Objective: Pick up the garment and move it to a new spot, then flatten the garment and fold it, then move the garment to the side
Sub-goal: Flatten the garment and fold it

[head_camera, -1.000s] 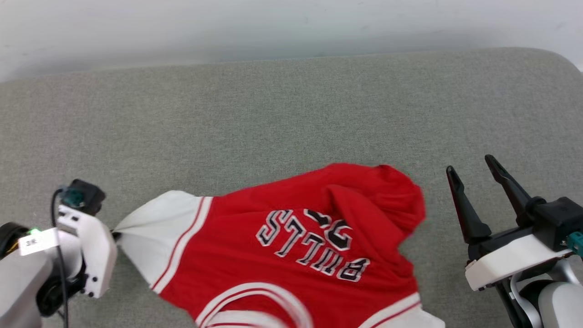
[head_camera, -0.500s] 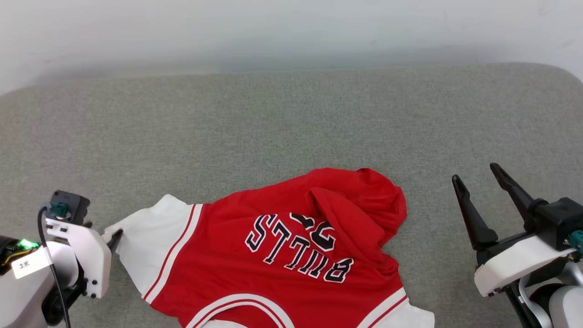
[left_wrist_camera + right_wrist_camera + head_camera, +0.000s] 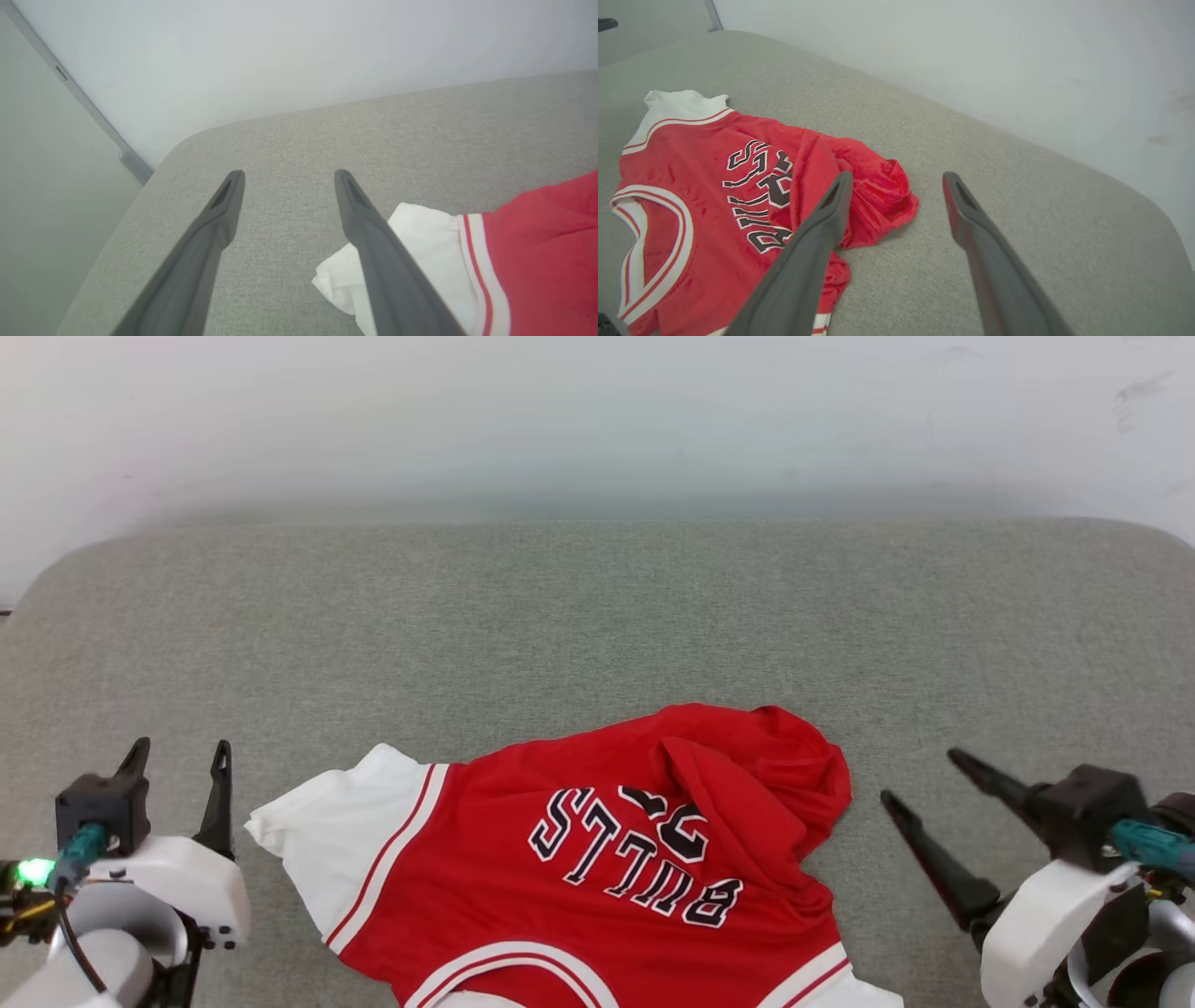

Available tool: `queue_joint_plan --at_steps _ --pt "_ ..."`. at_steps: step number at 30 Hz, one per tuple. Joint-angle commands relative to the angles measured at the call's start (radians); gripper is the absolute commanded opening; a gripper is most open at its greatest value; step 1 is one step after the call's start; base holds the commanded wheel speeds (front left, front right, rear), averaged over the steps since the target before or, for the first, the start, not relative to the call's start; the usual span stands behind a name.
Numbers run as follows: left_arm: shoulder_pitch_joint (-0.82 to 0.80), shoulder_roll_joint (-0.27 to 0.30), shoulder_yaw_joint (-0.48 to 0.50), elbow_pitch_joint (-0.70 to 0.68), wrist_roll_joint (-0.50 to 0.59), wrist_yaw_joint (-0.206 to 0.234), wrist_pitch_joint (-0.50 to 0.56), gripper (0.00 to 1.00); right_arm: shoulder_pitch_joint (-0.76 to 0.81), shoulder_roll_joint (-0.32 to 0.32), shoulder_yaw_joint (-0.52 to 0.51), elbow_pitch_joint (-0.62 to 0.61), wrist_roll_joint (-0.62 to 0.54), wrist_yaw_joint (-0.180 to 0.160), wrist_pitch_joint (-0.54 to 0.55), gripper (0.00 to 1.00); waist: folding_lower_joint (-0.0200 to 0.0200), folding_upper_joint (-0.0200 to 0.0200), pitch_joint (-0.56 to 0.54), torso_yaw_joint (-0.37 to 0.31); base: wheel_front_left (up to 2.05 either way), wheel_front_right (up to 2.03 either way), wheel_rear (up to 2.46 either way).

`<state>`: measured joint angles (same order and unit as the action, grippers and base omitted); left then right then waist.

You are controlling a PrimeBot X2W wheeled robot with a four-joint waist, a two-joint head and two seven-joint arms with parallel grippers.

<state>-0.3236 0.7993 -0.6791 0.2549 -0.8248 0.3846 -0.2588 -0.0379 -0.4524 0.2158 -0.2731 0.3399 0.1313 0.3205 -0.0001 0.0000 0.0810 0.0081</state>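
Observation:
The garment, a red jersey with white sleeves and black lettering, lies front up on the grey cushion, collar toward me, its far right part bunched into folds. In the left wrist view the garment lies to the right of the fingers. In the right wrist view the garment lies left of the fingers. My left gripper stands open just left of the white sleeve, apart from it, nothing between its fingers. My right gripper is open to the right of the bunched cloth, holding nothing.
A pale wall rises behind the cushion's far edge. The cushion's left corner rounds off close to my left gripper, with a wall strip beyond it. Bare cushion stretches beyond the jersey.
My left gripper has let go of the white sleeve, opened, and turned its fingers to point away from me. The sleeve now lies slack. The right gripper has tilted left. The camera has tilted up.

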Motion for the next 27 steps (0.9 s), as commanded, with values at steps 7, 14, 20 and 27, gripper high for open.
queue_joint_plan --at_steps 7,14,20,27 --pt "0.162 -0.075 0.179 -0.231 0.205 0.166 -0.007 1.0 -0.061 -0.145 0.143 -0.033 0.094 -0.001 0.206 1.0 0.0001 0.0 0.011 0.036 0.0 0.0 0.0" --pt "0.258 -0.19 0.292 -0.351 0.395 0.208 -0.007 1.0 -0.156 -0.24 0.296 0.036 0.157 -0.001 0.338 1.0 0.0001 0.0 0.037 0.085 0.0 0.0 0.0" --pt "0.304 -0.297 0.355 -0.391 0.486 0.15 -0.007 1.0 -0.238 -0.273 0.428 0.134 0.193 -0.001 0.384 1.0 0.0001 0.0 0.066 0.128 0.0 0.0 0.0" --pt "0.309 -0.395 0.41 -0.369 0.553 0.065 -0.007 1.0 -0.319 -0.238 0.571 0.281 0.232 -0.001 0.369 1.0 0.0001 0.0 0.102 0.17 0.0 0.0 0.0"
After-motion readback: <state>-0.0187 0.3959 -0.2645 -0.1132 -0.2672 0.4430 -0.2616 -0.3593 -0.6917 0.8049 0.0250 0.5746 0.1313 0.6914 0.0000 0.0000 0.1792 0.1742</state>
